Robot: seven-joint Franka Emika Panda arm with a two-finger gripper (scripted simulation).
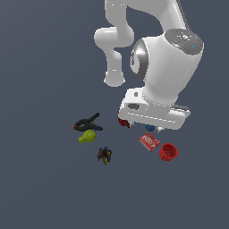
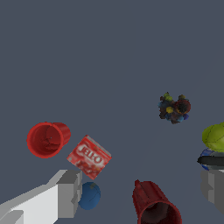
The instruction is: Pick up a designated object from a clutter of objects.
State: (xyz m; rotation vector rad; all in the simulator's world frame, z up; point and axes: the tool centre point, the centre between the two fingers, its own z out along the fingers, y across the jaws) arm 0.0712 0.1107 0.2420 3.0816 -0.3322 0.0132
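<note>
The designated object, a small bright red ribbed cup (image 1: 168, 152) (image 2: 47, 139), sits at the exterior view's right end of the clutter. Beside it lies the flat red box (image 1: 149, 141) (image 2: 89, 156), then the blue ball (image 1: 150, 128) (image 2: 89, 195) and the dark red mug (image 1: 124, 122) (image 2: 155, 205). My gripper (image 2: 141, 190) is open wide and empty, hovering above the mug and ball, not over the cup. Its grey fingers (image 2: 68, 192) frame the wrist view. In the exterior view the white hand (image 1: 152, 115) covers the fingers.
A black clamp (image 1: 88, 123) (image 2: 212, 161) and a yellow-green pear (image 1: 87, 136) (image 2: 215, 137) lie together at the exterior view's left. A multicoloured bead cluster (image 1: 104, 154) (image 2: 174, 107) sits alone nearer the front. Everything rests on a dark grey floor (image 1: 44, 188).
</note>
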